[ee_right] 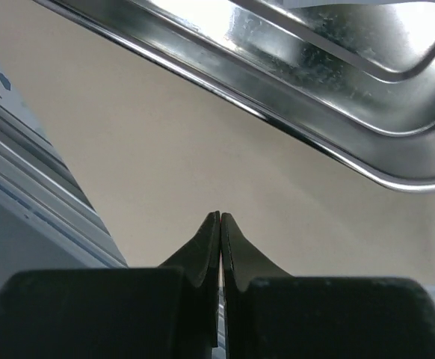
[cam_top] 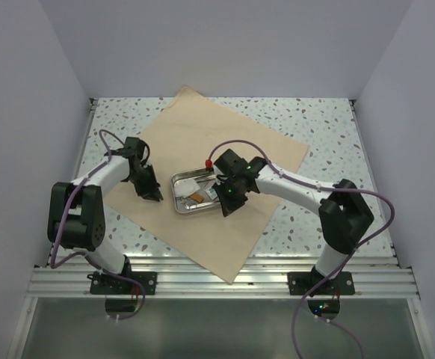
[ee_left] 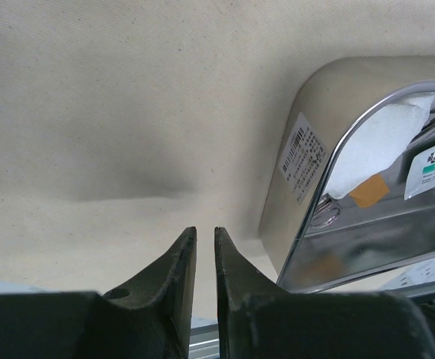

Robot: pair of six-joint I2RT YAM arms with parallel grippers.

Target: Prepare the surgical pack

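Observation:
The tan sheet [cam_top: 225, 149] lies spread on the speckled table. On it sits the shiny steel tray [cam_top: 180, 206] holding white gauze [cam_top: 191, 185], a small packet [cam_top: 208, 194] and an orange tab [cam_top: 196, 197]. My left gripper [cam_top: 155, 196] hovers just left of the tray. In the left wrist view its fingertips [ee_left: 205, 230] stand a narrow gap apart with nothing between them, and the tray [ee_left: 307, 112], gauze [ee_left: 374, 142] and packet [ee_left: 433, 168] are at the right. My right gripper [cam_top: 227, 209] is at the tray's right near corner. It is shut [ee_right: 220, 215] and empty over the sheet [ee_right: 165, 149].
A small red object [cam_top: 208, 161] is on the right arm's cable. An aluminium rail [cam_top: 217, 280] runs along the table's near edge, and the sheet's near corner overlaps it. Grey walls close in the left, right and far sides.

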